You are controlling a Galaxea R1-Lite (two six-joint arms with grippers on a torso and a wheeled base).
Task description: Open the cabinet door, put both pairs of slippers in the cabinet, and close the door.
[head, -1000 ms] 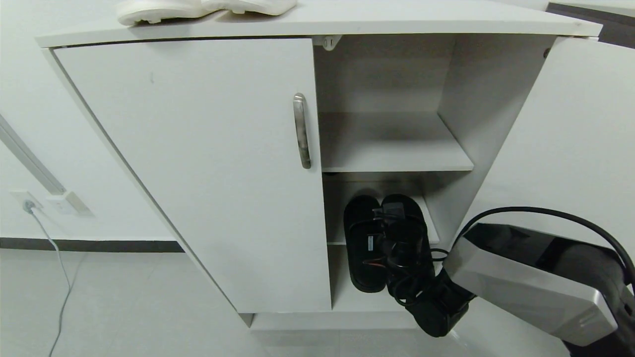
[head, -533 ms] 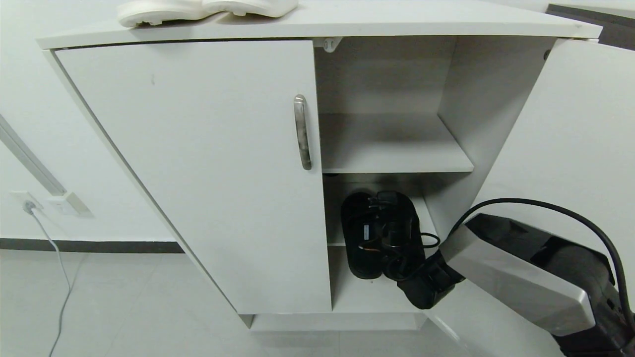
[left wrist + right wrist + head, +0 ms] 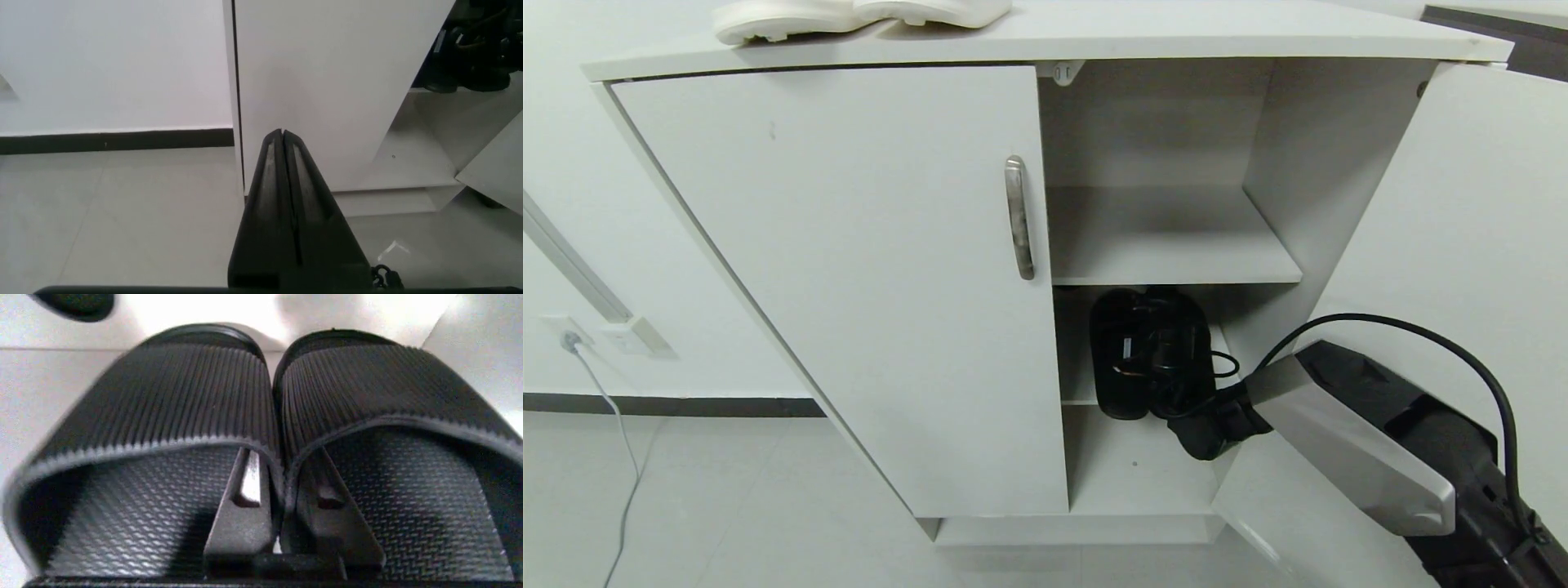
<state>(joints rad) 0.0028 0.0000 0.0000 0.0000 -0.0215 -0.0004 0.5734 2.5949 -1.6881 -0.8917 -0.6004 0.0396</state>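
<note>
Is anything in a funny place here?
Yes. The pair of white foam slippers lies on top of the white wooden cabinet, near its front edge, instead of on a shelf inside, where the black ribbed rubber slippers are.

Your head camera sits high, looking forward and down over the cabinet (image 3: 1045, 33), near enough that its closed door (image 3: 849, 269) and open side span most of the width. Your left wrist camera rides low by the floor (image 3: 106, 212), facing along the left gripper (image 3: 282, 139) toward that same closed door (image 3: 327, 73), a little way off. Your right wrist camera is right up against the black slippers (image 3: 261, 416), peering under their straps. Head and left wrist share those black slippers (image 3: 1147, 351) (image 3: 470, 53) too, inside the open side
</note>
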